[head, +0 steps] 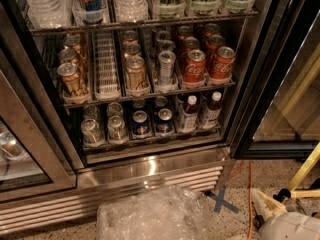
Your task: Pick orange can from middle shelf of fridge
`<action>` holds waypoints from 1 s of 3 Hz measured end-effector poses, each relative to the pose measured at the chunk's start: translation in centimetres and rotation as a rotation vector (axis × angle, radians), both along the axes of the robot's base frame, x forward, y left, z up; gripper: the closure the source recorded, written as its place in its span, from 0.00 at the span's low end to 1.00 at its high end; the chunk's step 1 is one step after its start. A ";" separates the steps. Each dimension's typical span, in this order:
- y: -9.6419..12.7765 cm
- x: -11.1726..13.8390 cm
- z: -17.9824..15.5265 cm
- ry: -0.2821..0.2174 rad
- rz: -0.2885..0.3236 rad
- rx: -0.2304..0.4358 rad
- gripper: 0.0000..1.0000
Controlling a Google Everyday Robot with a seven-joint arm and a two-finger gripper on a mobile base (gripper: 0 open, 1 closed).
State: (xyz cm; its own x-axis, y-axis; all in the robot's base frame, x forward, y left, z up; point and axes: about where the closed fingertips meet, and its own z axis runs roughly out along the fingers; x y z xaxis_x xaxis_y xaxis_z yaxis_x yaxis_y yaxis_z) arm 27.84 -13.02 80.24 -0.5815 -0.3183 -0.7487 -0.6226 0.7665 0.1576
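In my camera view the gripper (265,207) sits low in the near right corner, down by the floor and well apart from the fridge (150,167). I cannot tell whether it is spread or pressed together. An orange can (73,79) stands at the front of the leftmost lane on the middle shelf (150,95).

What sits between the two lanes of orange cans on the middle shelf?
A white plastic lane holding no cans, in the camera view. The gripper is low at bottom right, outside the fridge.
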 end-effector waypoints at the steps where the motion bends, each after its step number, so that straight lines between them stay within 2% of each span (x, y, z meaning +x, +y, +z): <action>1: -2.1 1.0 0.7 -0.053 -0.127 0.003 0.00; 3: -2.0 1.1 0.3 -0.052 -0.139 0.009 0.00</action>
State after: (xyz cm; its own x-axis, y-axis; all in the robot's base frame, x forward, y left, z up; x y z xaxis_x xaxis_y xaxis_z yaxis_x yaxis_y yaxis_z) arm 28.93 -15.02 80.57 -0.5797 -0.2308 -0.7814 -0.5184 0.8444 0.1353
